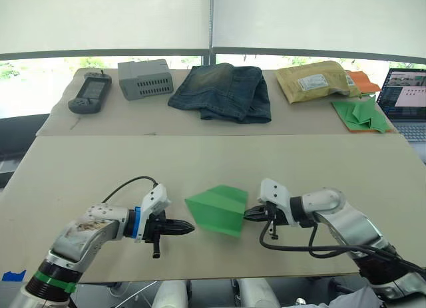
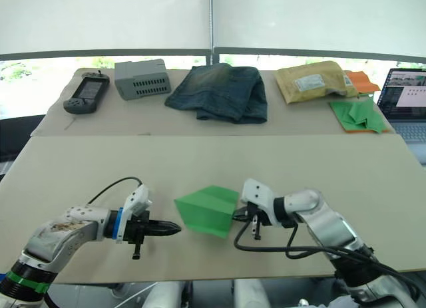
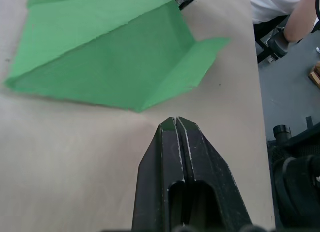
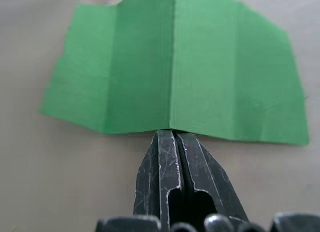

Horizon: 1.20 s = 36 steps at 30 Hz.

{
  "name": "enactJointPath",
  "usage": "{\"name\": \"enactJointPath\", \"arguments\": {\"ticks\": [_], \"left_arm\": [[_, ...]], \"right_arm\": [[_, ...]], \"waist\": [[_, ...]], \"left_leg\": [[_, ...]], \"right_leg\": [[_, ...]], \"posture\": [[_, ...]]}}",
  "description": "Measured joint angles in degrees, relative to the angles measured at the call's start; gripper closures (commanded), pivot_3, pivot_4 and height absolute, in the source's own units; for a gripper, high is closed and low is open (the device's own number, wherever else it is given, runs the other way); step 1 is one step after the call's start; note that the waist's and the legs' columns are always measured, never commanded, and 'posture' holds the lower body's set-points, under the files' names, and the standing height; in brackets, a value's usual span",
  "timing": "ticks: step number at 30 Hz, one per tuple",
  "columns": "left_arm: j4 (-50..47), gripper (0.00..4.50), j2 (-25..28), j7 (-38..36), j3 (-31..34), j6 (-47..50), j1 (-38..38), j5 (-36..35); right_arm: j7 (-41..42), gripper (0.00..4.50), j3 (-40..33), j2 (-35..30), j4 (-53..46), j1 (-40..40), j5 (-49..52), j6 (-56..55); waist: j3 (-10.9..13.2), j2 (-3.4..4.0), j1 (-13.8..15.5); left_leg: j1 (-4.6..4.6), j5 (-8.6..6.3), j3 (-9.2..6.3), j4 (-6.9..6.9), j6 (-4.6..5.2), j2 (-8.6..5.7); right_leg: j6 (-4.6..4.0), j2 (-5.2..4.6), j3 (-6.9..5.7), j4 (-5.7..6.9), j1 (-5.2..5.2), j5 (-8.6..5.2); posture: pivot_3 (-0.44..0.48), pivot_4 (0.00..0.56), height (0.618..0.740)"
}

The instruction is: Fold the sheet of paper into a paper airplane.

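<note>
Both closed grippers flank the paper airplane [image 1: 218, 209]; right wrist view shows contact.

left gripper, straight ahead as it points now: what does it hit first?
Probably the green paper airplane. The left gripper, shut, points at its near edge with a short bare strip of table between; height above the table is unclear.

Green paper airplane [image 1: 218, 209] lies on tan table [image 1: 200, 161], partly folded, one flap raised. Left gripper [image 1: 187, 229] closed, tips just beside its left point, apart. Right gripper [image 1: 249, 215] closed at its right edge. Far side: handheld controller [image 1: 90, 93], grey box [image 1: 145, 78], jeans [image 1: 223, 92], padded envelope [image 1: 316, 81], green paper pile [image 1: 361, 114], laptop [image 1: 406, 98].
</note>
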Motion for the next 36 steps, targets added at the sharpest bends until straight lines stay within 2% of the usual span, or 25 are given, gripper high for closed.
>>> {"name": "enactJointPath", "arguments": {"ticks": [5,16,22,26,30,31,36], "left_arm": [[1.6,4.47,-1.7,3.0,-0.3,-1.3,-1.5,2.2],[8.0,4.47,-7.0,7.8,-0.6,-5.9,-6.2,6.9],[8.2,4.47,-6.9,7.6,2.2,-6.4,-6.3,5.9],[5.4,4.47,-6.2,5.0,5.9,-5.1,-5.0,1.1],[2.6,4.50,-2.6,2.3,8.7,-3.6,-3.7,-2.2],[2.5,4.50,-1.5,1.8,9.8,-3.5,-3.3,-2.8],[2.4,4.50,2.5,0.5,12.5,-3.4,-1.7,-3.2]], "right_arm": [[-3.1,4.50,-0.1,3.5,4.2,-3.0,-0.9,-0.7],[-7.2,4.50,-0.3,6.6,11.5,-7.9,-4.6,-3.9],[-7.0,4.50,-1.7,3.5,11.0,-7.8,-5.0,-4.1],[-4.3,4.50,-6.5,-0.1,6.5,-5.7,-2.0,-4.1],[0.1,3.34,-10.1,-1.6,-1.5,-4.3,5.0,-2.1],[1.2,2.90,-10.5,-2.0,-3.8,-3.7,6.4,-1.7],[4.0,1.22,-5.5,-2.5,-9.4,-2.4,5.9,-2.5]], "waist": [[0.0,0.00,0.0],[0.0,0.00,0.2],[0.0,0.01,0.3],[0.0,0.00,0.2],[0.0,0.01,-0.2],[0.0,0.01,-0.2],[0.0,0.01,-0.1]], "left_leg": [[-0.03,0.00,-0.02,-0.03,0.00,0.00],[-0.08,0.00,-0.03,-0.01,0.00,-0.03],[-0.10,0.00,-0.03,0.00,0.00,-0.02],[-0.13,0.00,-0.04,-0.03,0.00,0.00],[-0.07,0.00,-0.05,-0.07,0.00,0.03],[-0.06,0.00,-0.06,-0.08,0.00,0.05],[-0.06,0.00,-0.05,-0.07,0.00,0.04]], "right_leg": [[-0.03,0.01,0.00,0.01,-0.04,0.00],[-0.01,-0.04,0.01,-0.01,-0.04,0.05],[-0.08,-0.06,0.01,-0.01,-0.05,0.09],[0.00,-0.07,0.00,-0.06,-0.06,0.04],[0.00,-0.01,0.01,-0.02,-0.07,0.02],[-0.01,0.01,-0.01,-0.01,-0.06,0.00],[-0.01,-0.04,-0.01,-0.03,-0.06,-0.01]], "posture": [[0.000,0.150,0.728],[0.000,0.150,0.728],[0.000,0.150,0.728],[0.000,0.150,0.728],[0.000,0.150,0.728],[0.000,0.150,0.728],[0.000,0.150,0.728]]}}
